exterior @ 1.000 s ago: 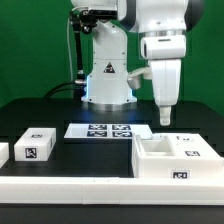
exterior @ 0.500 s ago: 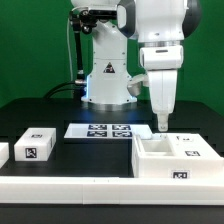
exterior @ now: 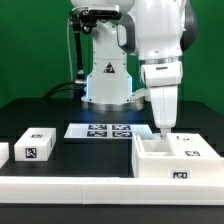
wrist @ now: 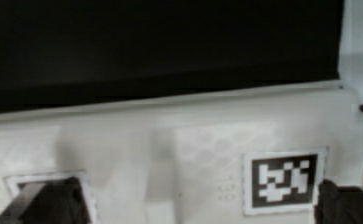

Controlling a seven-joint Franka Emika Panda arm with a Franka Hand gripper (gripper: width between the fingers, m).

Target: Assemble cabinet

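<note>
The cabinet [exterior: 172,160] is a large white open box shell with square tags, on the black table at the exterior view's right. My gripper [exterior: 161,128] hangs straight down just above the cabinet's far left rim. It is open and holds nothing. In the wrist view the gripper [wrist: 204,205] has its two dark fingertips [wrist: 45,202] wide apart. The cabinet's white face [wrist: 160,140] with a square tag [wrist: 284,182] lies between and below them.
The marker board [exterior: 100,130] lies flat mid-table. A small white tagged block [exterior: 36,145] stands at the exterior view's left, with another partly cut off [exterior: 3,152] at the edge. A long white rail [exterior: 70,186] runs along the front. The robot's base [exterior: 107,75] stands behind.
My gripper has come down, from well above the cabinet to just over its far rim. Nothing else has moved.
</note>
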